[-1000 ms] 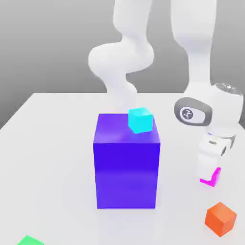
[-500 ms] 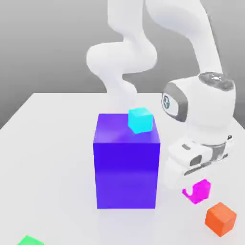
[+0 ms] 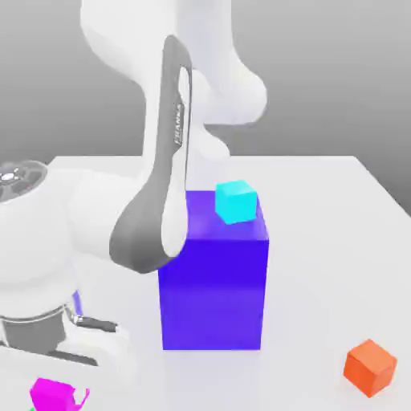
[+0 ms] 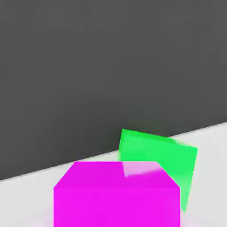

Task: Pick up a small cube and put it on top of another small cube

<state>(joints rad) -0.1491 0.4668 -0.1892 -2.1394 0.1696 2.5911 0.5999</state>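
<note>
Hand view: matte magenta cube; glossy green cube.

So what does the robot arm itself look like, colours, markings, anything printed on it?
The arm is glossy white with rounded, tube-like links. A dark grey strip runs along one link, and small white lettering sits on it. A round joint cap at the exterior view's left has a silvery grey ring. The hand is white with a grey band above it. No loose cables are visible.
</note>
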